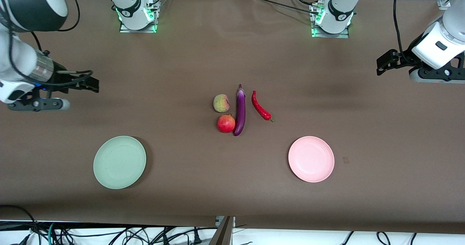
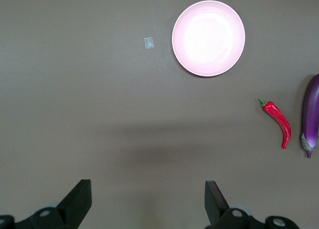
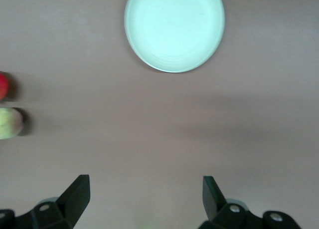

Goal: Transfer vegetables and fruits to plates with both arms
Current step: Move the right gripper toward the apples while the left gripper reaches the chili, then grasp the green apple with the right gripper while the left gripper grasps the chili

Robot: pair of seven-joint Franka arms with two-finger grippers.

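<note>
The purple eggplant (image 1: 239,111) lies mid-table, with the peach (image 1: 221,103) and the pomegranate (image 1: 226,123) beside it toward the right arm's end and the red chili (image 1: 261,106) toward the left arm's end. The pale green plate (image 1: 119,162) and the pink plate (image 1: 311,159) sit nearer the front camera, both bare. My left gripper (image 1: 380,65) hangs open and empty over the left arm's end of the table. My right gripper (image 1: 92,84) hangs open and empty over the right arm's end. The left wrist view shows the pink plate (image 2: 208,38), chili (image 2: 278,122) and eggplant (image 2: 311,116); the right wrist view shows the green plate (image 3: 174,28), peach (image 3: 9,122) and pomegranate (image 3: 3,85).
A small pale scrap (image 1: 345,160) lies on the brown table cover beside the pink plate. The two arm bases (image 1: 137,10) stand along the table's edge farthest from the front camera. Cables hang below the table's near edge (image 1: 145,221).
</note>
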